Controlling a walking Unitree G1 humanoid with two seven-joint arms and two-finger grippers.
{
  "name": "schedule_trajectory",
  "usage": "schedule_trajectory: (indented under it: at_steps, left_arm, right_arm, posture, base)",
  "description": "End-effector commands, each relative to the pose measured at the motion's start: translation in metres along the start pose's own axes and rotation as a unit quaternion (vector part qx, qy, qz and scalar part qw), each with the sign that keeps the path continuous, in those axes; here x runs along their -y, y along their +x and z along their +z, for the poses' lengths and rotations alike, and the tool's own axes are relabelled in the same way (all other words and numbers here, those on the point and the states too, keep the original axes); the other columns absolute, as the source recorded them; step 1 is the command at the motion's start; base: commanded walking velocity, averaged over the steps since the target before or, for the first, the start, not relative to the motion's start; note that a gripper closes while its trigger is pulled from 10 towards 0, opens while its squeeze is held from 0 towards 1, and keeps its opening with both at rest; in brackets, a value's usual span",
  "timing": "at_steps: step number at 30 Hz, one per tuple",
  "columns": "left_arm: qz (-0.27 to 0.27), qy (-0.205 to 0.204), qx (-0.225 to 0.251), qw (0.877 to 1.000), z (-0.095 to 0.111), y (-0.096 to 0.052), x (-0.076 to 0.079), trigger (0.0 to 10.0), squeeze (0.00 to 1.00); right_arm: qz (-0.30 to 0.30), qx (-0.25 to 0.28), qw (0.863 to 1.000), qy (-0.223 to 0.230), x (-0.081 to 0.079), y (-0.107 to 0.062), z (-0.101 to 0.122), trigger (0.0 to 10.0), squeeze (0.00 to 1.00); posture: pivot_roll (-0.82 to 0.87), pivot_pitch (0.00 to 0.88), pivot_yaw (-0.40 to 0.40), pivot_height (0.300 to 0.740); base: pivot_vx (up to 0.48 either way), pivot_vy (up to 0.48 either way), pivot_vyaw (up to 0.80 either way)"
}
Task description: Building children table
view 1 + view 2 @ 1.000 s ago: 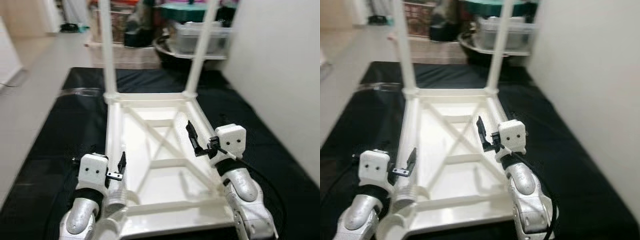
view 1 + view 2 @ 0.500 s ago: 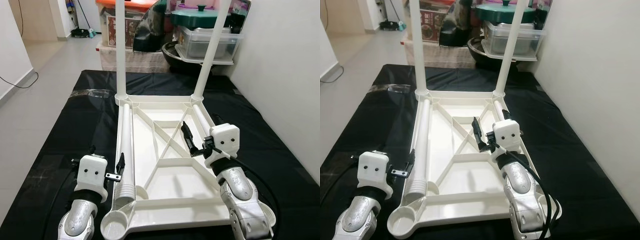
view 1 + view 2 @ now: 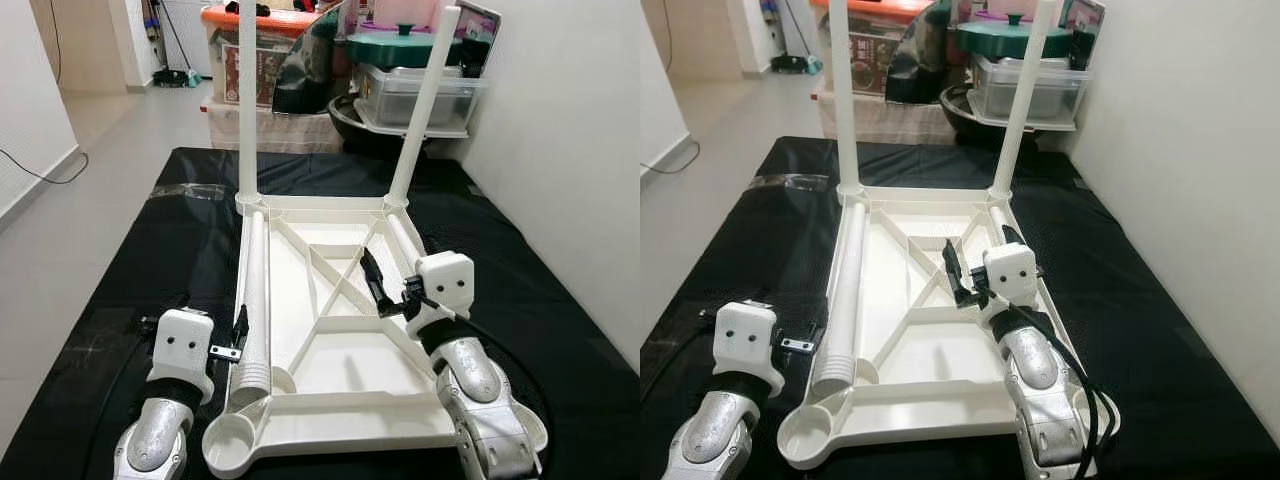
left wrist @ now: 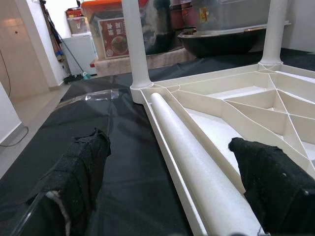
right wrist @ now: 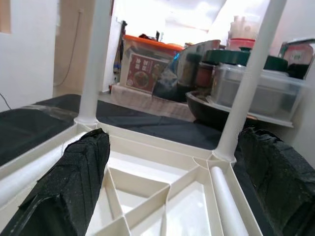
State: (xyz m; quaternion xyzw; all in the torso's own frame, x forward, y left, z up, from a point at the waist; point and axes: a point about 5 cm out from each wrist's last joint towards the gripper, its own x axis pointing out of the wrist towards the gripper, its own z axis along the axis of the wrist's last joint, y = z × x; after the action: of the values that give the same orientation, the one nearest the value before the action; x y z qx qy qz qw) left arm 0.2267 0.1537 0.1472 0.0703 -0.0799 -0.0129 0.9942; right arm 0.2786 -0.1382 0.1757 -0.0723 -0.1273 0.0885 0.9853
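Both upright legs run out of your head views at the top, and the storage boxes behind are partly hidden. The upside-down table top lies on the black mat. Your left claw, fingers apart, sits just beside the loose leg lying along the frame's left edge. Your right claw, fingers spread, hovers over the ribbed underside.

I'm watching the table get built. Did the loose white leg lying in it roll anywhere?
No. The loose leg lies along the upturned table's left rail, ribbed end by the round corner socket, same as before. Only the camera and the claws shifted.
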Motion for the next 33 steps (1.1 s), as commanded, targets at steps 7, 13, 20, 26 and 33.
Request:
schedule_trajectory:
  at_steps: [7,13,20,26,33]
  left_arm:
    - [0.012,-0.011,-0.005,1.000,-0.0019,0.0005,-0.0043,10.0,0.00]
    - [0.016,-0.013,-0.007,1.000,-0.0026,0.0008,-0.0039,10.0,0.00]
    - [0.019,-0.014,-0.008,1.000,-0.0025,0.0000,-0.0048,10.0,0.00]
    - [0.022,-0.015,-0.008,1.000,-0.0025,0.0009,-0.0053,10.0,0.00]
    - [0.021,-0.020,-0.007,1.000,-0.0028,0.0020,-0.0052,10.0,0.00]
  right_arm:
    - [-0.005,-0.006,1.000,0.000,0.0010,0.0015,-0.0051,10.0,0.00]
    - [-0.011,-0.009,1.000,-0.004,0.0059,-0.0007,-0.0070,10.0,0.00]
    - [-0.013,-0.011,1.000,-0.003,0.0068,-0.0013,-0.0079,10.0,0.00]
    - [-0.013,-0.011,1.000,-0.004,0.0063,0.0011,-0.0087,10.0,0.00]
    - [-0.015,-0.013,1.000,-0.006,0.0077,0.0020,-0.0097,10.0,0.00]
  posture:
    - [0.09,0.000,-0.095,0.740]
    - [0.09,0.000,-0.089,0.740]
    - [0.09,0.000,-0.091,0.740]
    - [0.09,0.000,-0.093,0.740]
    - [0.09,0.000,-0.092,0.740]
  base:
    - [-0.178,0.000,0.00]
    - [0.000,0.000,0.00]
    - [0.000,0.000,0.00]
    - [0.000,0.000,0.00]
    - [0.000,0.000,0.00]
